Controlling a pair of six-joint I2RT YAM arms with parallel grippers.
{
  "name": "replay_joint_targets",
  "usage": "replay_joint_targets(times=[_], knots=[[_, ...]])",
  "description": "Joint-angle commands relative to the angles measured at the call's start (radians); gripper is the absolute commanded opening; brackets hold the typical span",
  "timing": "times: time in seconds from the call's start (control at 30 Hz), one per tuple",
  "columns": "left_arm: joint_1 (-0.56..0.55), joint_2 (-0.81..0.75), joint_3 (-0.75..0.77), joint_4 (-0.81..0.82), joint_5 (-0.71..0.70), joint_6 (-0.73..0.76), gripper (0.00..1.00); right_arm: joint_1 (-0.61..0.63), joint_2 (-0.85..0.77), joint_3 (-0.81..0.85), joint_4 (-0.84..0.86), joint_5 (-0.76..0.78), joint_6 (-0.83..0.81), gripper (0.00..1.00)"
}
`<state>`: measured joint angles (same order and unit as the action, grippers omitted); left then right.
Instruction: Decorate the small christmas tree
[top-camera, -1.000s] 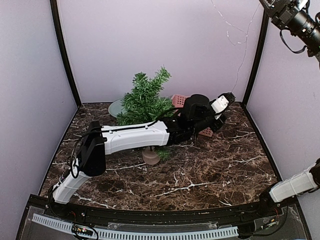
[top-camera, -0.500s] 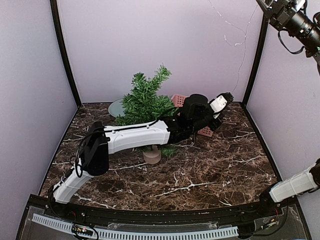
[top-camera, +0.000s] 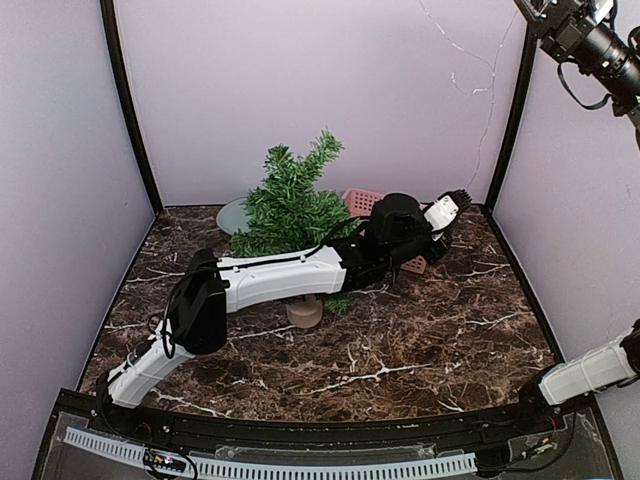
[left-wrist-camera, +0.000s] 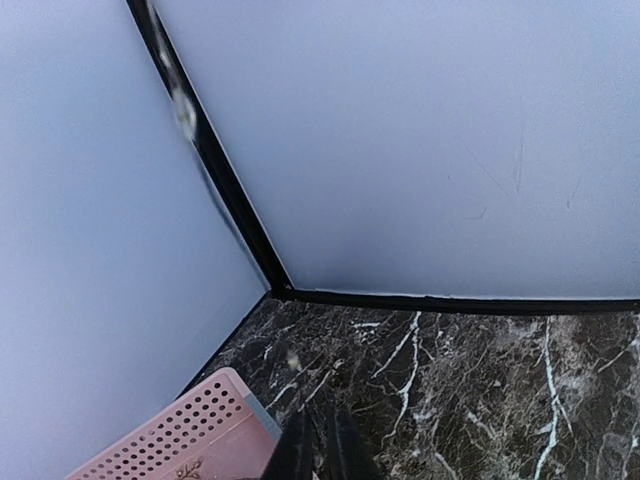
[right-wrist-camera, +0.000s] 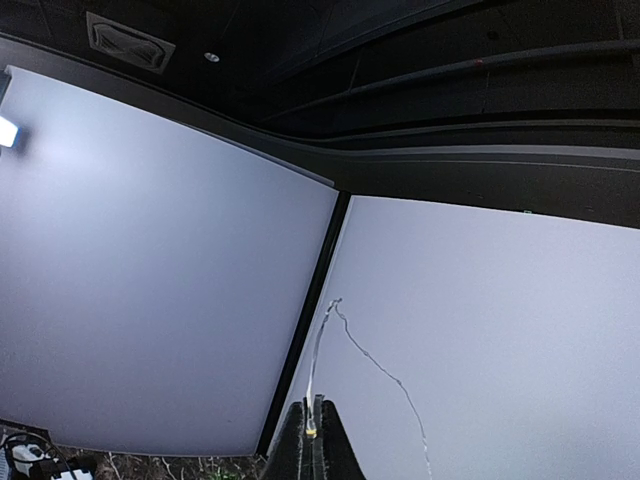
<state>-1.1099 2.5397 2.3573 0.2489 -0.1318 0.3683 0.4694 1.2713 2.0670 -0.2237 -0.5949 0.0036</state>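
Note:
The small christmas tree (top-camera: 290, 200) stands on its tan base (top-camera: 303, 312) at the back middle, leaning slightly. My left arm reaches across in front of it. My left gripper (top-camera: 458, 198) is just right of the pink basket (top-camera: 358, 200), by the back right corner. In the left wrist view its fingers (left-wrist-camera: 320, 412) are closed beside the basket (left-wrist-camera: 190, 430). A thin silvery light wire (top-camera: 455, 47) runs down from the top of the external view to my left gripper. My right arm (top-camera: 585, 40) is raised at the top right. My right gripper (right-wrist-camera: 314, 405) is shut on the wire (right-wrist-camera: 370, 360) at a yellow bead.
A pale round dish (top-camera: 232, 212) lies behind the tree at the back left. Lilac walls with black corner posts (top-camera: 510, 110) enclose the dark marble table (top-camera: 420, 340). My left arm's white link (top-camera: 280, 275) hangs low in front of the tree.
My left arm has slid a little to the right, its elbow and gripper shifting towards the back right corner. The tree stands slightly more upright. The right arm has barely moved.

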Motion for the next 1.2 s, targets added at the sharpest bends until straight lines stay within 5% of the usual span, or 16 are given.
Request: replay_joint_targets(times=[0.0,0.73,1.17], knots=[[0.001,-0.010,0.046,0.040,0.020,0.009,0.03,0.006,-0.019,-0.013,0.045,-0.004,0.001,0.00],[-0.137,-0.293,-0.049,0.018,0.014,0.231,0.00,0.006,-0.091,-0.163,0.059,0.073,-0.035,0.00],[-0.179,-0.756,-0.849,0.071,-0.023,0.126,0.00,0.007,-0.178,-0.388,0.080,0.003,-0.022,0.00]])
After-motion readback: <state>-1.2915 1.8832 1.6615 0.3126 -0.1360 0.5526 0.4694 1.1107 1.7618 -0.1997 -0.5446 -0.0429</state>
